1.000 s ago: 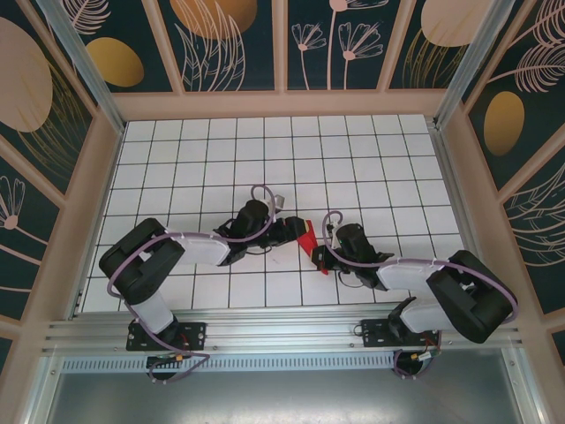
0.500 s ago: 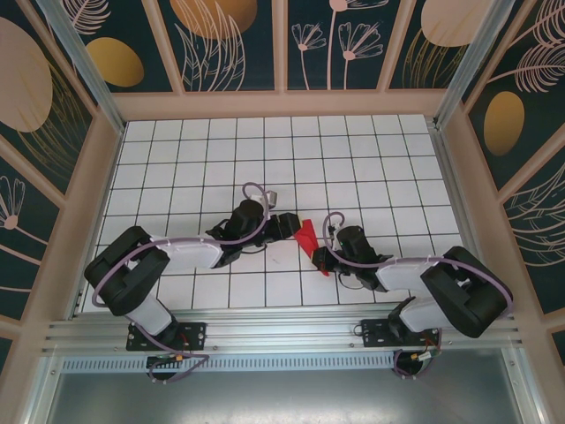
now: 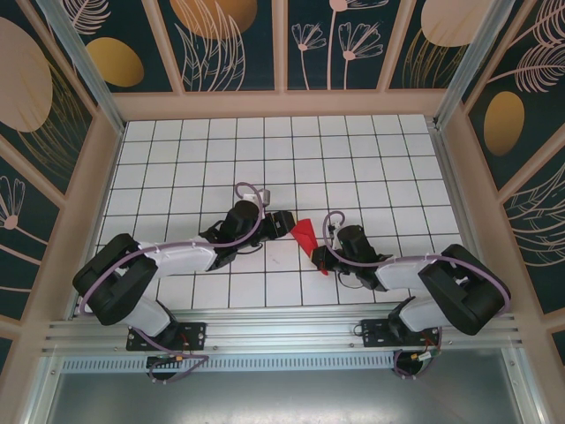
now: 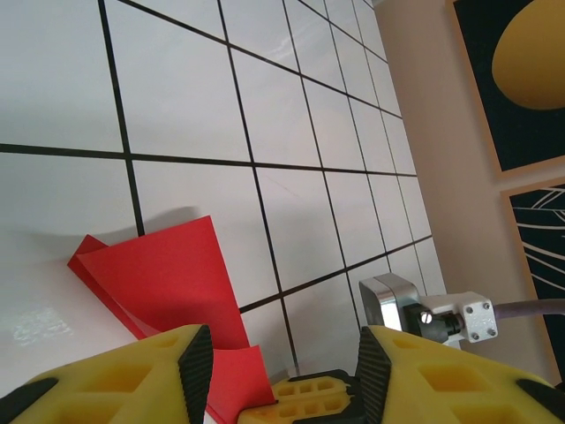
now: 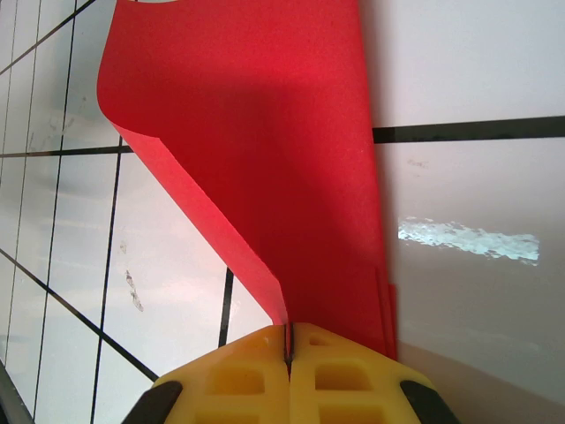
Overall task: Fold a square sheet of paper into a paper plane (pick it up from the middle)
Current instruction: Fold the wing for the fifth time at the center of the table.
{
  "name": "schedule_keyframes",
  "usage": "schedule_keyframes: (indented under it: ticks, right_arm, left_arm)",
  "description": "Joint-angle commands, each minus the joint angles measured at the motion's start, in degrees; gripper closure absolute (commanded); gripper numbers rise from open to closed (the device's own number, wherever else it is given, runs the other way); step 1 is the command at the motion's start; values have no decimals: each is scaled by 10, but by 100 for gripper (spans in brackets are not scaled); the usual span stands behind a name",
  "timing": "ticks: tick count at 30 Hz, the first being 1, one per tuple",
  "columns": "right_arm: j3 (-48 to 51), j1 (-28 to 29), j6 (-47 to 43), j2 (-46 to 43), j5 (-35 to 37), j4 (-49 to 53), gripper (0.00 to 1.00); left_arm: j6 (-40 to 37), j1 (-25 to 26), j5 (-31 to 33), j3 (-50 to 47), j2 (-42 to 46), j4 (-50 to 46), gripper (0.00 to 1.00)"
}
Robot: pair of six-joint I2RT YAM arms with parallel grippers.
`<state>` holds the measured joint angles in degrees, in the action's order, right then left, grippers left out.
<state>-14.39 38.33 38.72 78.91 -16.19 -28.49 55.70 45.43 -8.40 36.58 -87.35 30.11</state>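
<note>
I see the folded red paper (image 3: 305, 235) near mid-table between my grippers. Its long axis runs from the right gripper (image 5: 289, 346), clamped on its near end, away toward the parted left gripper (image 4: 281, 355).

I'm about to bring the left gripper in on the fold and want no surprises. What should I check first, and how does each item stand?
1. Right gripper clamped on the red paper: ok, jaws shut on its edge.
2. Left gripper ready to take hold: ok, jaws apart.
3. Paper within the left jaws: cannot tell; a corner shows between them, depth unclear.
4. Paper lying flat: not ok, its free edge curls up.
5. Grippers apart from each other: ok in the top view.
</note>
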Motion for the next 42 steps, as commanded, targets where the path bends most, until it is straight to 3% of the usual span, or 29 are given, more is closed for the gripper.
schedule_keyframes:
  ticks: [1,12,27,42]
  right_arm:
    - [5,-7,-12,0,-4,6,95]
    - [3,-30,-10,3,-1,15,95]
    - [-1,-52,-6,15,-51,-19,95]
    - [-10,-52,16,22,-66,-32,95]
  left_arm:
    - [-10,1,10,-7,9,-2,51]
    - [-37,0,16,0,15,-15,52]
    - [-1,0,-12,3,-29,37,52]
    - [59,4,-135,42,-159,147,60]
